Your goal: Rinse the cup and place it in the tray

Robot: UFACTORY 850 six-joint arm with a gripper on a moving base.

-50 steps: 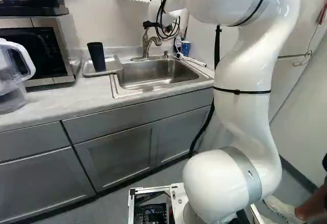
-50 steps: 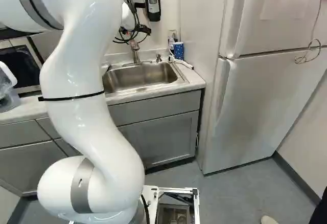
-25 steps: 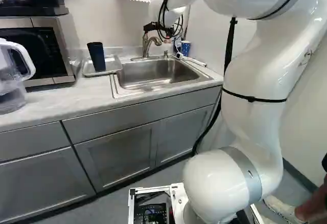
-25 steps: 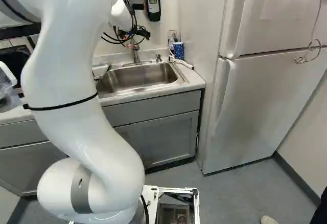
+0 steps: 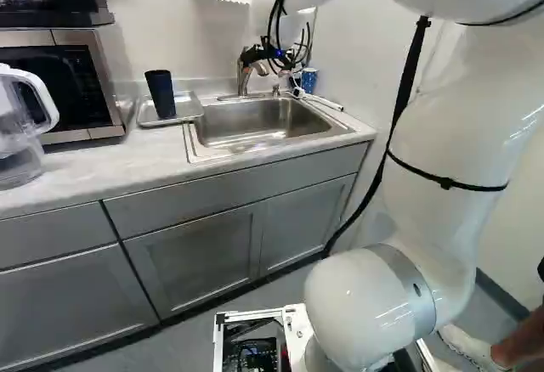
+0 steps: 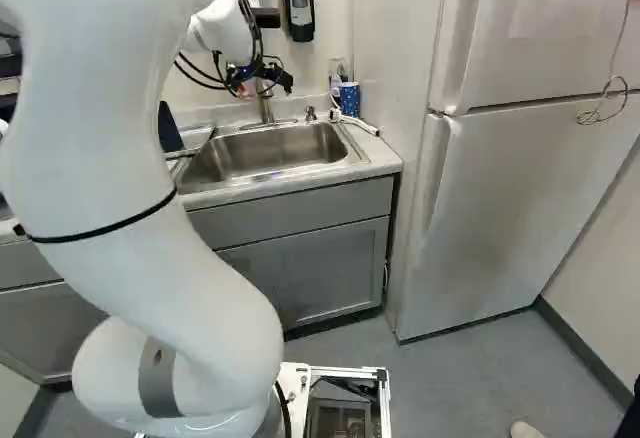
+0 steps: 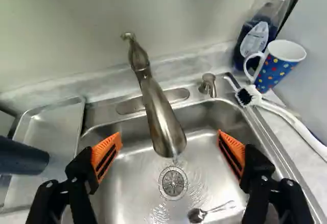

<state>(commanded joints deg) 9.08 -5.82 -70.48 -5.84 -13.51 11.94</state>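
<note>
"What are the fingers doing?"

"The black two-fingered gripper (image 7: 169, 136) is spread wide, its orange ribbed pads (image 7: 107, 155) well apart and grasping nothing. The curved brushed-metal faucet (image 7: 156, 106) shows between them, touched by neither pad as far as I can see."

"Why there, of all places?"

"The tap lever, I'd guess. Ripples ring the round metal drain (image 7: 173, 183) below the spout, so water seems to be running, and a free gripper could nudge it off."

"And the cup?"

"The tall dark-blue cup (image 5: 160, 93) stands on end in the shallow metal tray (image 5: 189, 107), left of the faucet in the left base view. That's a sensible place to drain. I'd judge the rinse done and the tap the last job, though these views can't prove the cup is wet."

"Anything else near the faucet?"

"On the side away from the tray, the blue dotted mug (image 7: 278, 70) and a white-handled brush (image 7: 278, 110), probably kept handy for washing. A small metal spoon (image 7: 196, 215) lies in the steel sink (image 7: 127, 183), beyond the drain from the faucet."

"The risk?"

"Catching the spout with a spread finger. I'd approach the lever gently."
</note>
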